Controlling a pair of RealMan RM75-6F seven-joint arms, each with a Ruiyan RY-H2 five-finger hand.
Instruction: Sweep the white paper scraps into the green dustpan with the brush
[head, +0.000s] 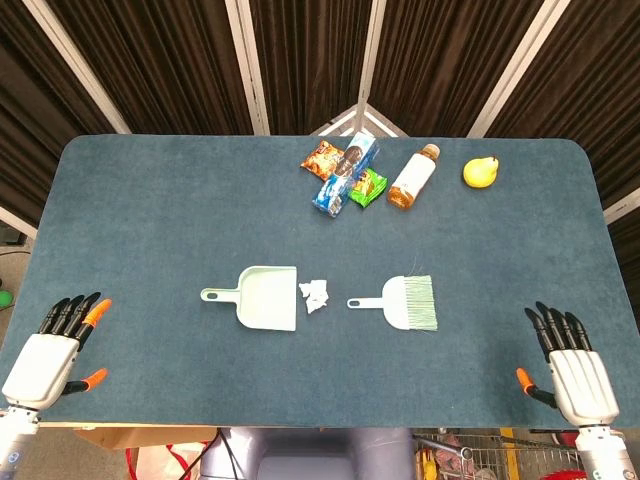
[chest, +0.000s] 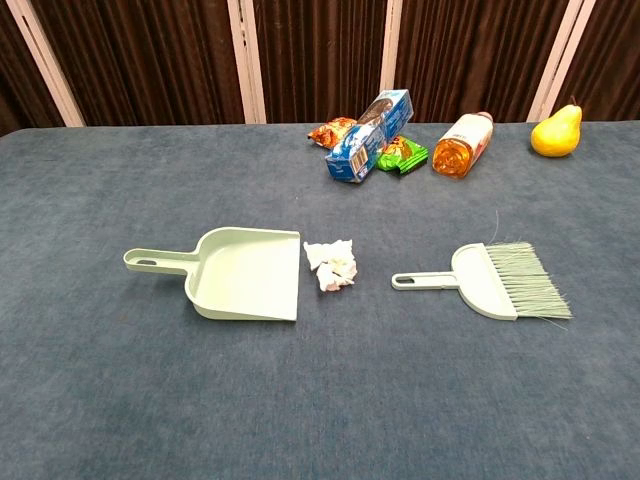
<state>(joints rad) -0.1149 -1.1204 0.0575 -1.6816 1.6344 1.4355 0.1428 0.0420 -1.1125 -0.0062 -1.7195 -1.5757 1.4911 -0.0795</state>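
A pale green dustpan (head: 262, 297) (chest: 240, 272) lies mid-table, handle pointing left, mouth facing right. Crumpled white paper scraps (head: 316, 294) (chest: 332, 264) sit just off its open edge. To their right lies a pale green brush (head: 402, 301) (chest: 490, 281), handle toward the scraps, bristles to the right. My left hand (head: 55, 348) hovers over the near left table edge, fingers apart, holding nothing. My right hand (head: 570, 362) hovers over the near right edge, likewise open and empty. The chest view shows neither hand.
At the far side lie snack packets (head: 323, 158) (chest: 331, 132), a blue box (head: 345, 173) (chest: 368, 136), a green packet (head: 366, 186) (chest: 402, 154), an orange-drink bottle (head: 413, 178) (chest: 462, 144) on its side, and a yellow pear (head: 480, 171) (chest: 555, 132). The blue tabletop (head: 150, 230) spreads wide around the tools.
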